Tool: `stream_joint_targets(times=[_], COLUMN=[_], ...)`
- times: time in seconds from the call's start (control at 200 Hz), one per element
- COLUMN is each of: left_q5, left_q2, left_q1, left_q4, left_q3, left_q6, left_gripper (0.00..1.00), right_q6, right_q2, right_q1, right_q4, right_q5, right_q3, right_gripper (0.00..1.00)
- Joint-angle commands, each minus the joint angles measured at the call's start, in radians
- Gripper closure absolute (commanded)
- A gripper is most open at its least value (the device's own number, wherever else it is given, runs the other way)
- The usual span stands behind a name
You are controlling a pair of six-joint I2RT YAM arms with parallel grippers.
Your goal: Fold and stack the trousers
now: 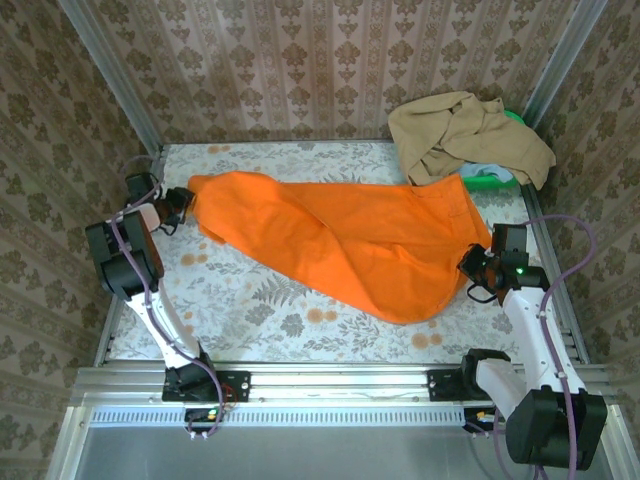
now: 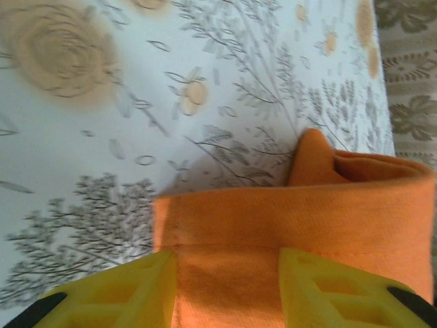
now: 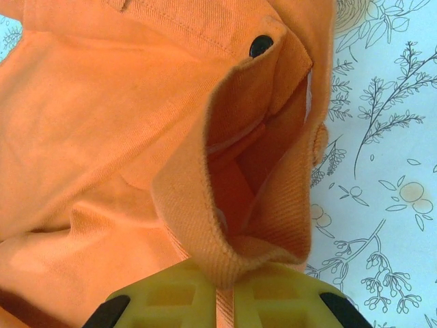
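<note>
1. at the bottom of the right wrist view, the right gripper [image 3: 222, 290] has its yellow fingers pressed together, pinching the edge of the waistband of the trousers [image 3: 102, 137].
2. just above that pinch the waistband gapes open like a pocket, with a dark button [image 3: 261, 46] at its upper edge.
3. at the bottom of the left wrist view, the left gripper [image 2: 229, 273] has its yellow fingers standing apart on either side of a leg hem, and orange cloth fills the gap. i cannot tell whether they squeeze it.
4. the cloth is plain bright orange, soft and thick, with a stitched hem that is folded over at the right of the left wrist view.
5. in the top view the trousers lie slantwise across the flower-patterned table [image 1: 250, 300], narrow leg end at the left, wide waist at the lower right, with soft creases along their length.
6. in the upper right, a crumpled tan garment [image 1: 465, 135] lies at the table's far corner, close to the trousers' upper right edge.
</note>
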Motion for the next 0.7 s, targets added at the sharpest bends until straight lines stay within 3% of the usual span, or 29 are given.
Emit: stream_joint_targets(times=[0.0, 0.14, 0.295, 0.35, 0.38, 0.555, 0.695], left_q5=[0.009, -0.045, -0.145, -0.155, -0.175, -0.181, -0.204], left_q2=[0.022, 0.071, 0.058, 0.059, 0.056, 0.016, -0.119], left_q1=[-0.006, -0.028, -0.042, -0.042, -0.041, -0.034, -0.032], left_q4=[0.023, -0.104, -0.161, -0.181, -0.199, -0.214, -0.223], left_q3=[0.017, 0.065, 0.023, 0.023, 0.023, 0.009, -0.030], left_q6=[0.008, 0.035, 0.068, 0.085, 0.092, 0.125, 0.140], left_gripper=[0.55, 0.52, 0.66, 0.77, 1.00, 1.00, 1.00], right_q6=[-0.015, -0.012, -0.010, -0.011, -0.012, -0.015, -0.010], right_q2=[0.007, 0.009, 0.001, -0.002, -0.004, -0.015, -0.016], right_q1=[0.007, 0.007, 0.007, 0.007, 0.007, 0.007, 0.006], right_q4=[0.001, -0.005, -0.013, -0.016, -0.019, -0.028, -0.020], right_q5=[0.029, 0.036, 0.044, 0.046, 0.049, 0.053, 0.051], right_q3=[-0.010, 0.001, 0.003, 0.007, 0.009, 0.018, 0.017], right_gripper=[0.87, 0.87, 0.87, 0.87, 0.87, 0.87, 0.88])
